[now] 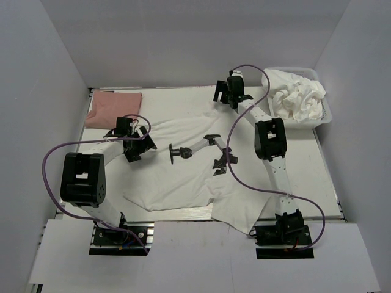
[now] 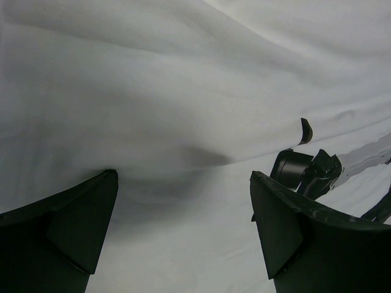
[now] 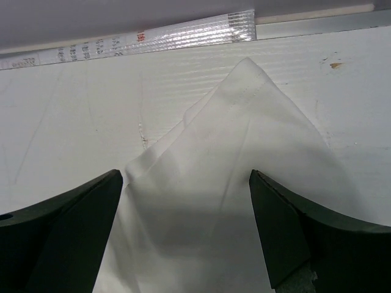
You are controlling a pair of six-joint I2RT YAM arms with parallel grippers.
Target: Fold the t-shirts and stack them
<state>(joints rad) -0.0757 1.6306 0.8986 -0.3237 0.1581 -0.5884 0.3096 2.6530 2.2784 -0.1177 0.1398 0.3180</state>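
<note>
Evidently lining up a fold: the left claw (image 2: 183, 183) and right claw (image 3: 186, 180) gape empty over the white shirt (image 1: 177, 183) spread mid-table, the right above its far corner.

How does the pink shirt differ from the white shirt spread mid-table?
Colour: the pink shirt is salmon, the white shirt white. Pose: the pink shirt is folded flat at the far left corner; the white shirt lies unfolded and wrinkled. Footprint: the pink shirt covers a small patch; the white shirt spans much of the table, past its near edge. Shared: both lie on the table.
</note>
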